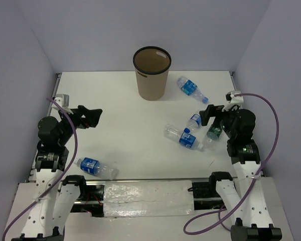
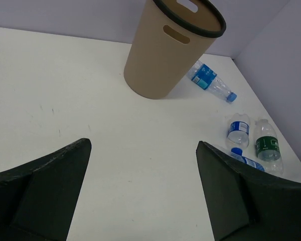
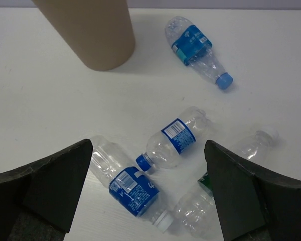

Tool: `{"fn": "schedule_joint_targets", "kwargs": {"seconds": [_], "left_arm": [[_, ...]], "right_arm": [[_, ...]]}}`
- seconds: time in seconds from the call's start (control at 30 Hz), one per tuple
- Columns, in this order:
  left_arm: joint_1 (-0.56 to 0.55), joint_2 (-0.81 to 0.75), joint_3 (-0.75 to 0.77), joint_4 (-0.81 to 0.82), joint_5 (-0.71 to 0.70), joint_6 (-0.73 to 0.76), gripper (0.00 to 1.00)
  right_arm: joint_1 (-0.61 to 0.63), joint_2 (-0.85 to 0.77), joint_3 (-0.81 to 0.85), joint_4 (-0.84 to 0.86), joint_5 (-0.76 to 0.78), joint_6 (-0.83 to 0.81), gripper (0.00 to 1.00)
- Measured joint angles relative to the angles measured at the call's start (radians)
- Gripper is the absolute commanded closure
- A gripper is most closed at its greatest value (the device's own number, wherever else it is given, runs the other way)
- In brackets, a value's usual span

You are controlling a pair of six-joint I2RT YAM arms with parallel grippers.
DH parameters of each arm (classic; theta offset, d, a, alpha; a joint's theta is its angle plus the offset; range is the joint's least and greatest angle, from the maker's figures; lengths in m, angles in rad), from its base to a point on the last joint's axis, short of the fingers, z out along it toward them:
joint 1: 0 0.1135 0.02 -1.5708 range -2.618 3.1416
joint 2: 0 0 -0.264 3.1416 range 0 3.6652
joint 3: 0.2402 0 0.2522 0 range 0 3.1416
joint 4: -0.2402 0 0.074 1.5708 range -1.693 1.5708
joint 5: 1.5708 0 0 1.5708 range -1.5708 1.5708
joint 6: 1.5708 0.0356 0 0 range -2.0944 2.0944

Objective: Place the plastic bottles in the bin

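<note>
Left end effector [image 1: 93, 116] and right end effector [image 1: 209, 114] are hanging wide open, empty, while plastic bottles [image 3: 173, 140] crowding right of the bin [image 1: 151, 85] are probably risking a knocked, rolling neighbour.

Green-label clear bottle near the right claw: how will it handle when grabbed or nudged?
The clear plastic green-label bottle looks empty, so probably light and easily squashed. It lies on its side, so a nudge likely rolls it.
</note>
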Motion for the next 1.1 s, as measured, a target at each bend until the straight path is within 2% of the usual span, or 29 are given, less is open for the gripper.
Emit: {"fn": "schedule_joint_targets", "kwargs": {"seconds": [0.2, 0.4, 0.57, 0.73, 0.97, 1.1], "left_arm": [[-0.003, 0.057, 0.011, -0.047, -0.030, -0.096, 0.01], [-0.005, 0.155, 0.100, -0.286, -0.105, -0.287, 0.01], [-0.014, 0.190, 0.176, -0.580, -0.207, -0.443, 0.03], [-0.055, 0.229, 0.185, -0.872, -0.333, -0.582, 0.04], [-0.108, 0.206, 0.185, -1.110, -0.425, -0.714, 0.08], [-0.165, 0.204, 0.182, -1.177, -0.432, -0.787, 0.08]], "right_arm": [[0.000, -0.050, -0.019, -0.029, -0.226, -0.165, 0.00], [0.039, -0.044, -0.021, -0.141, -0.386, -0.346, 0.00], [0.095, 0.001, -0.002, -0.224, -0.434, -0.429, 0.00], [0.130, 0.008, 0.004, -0.252, -0.444, -0.452, 0.00], [0.134, -0.037, 0.004, -0.251, -0.444, -0.451, 0.00], [0.135, -0.053, 0.004, -0.251, -0.448, -0.451, 0.00]]}}
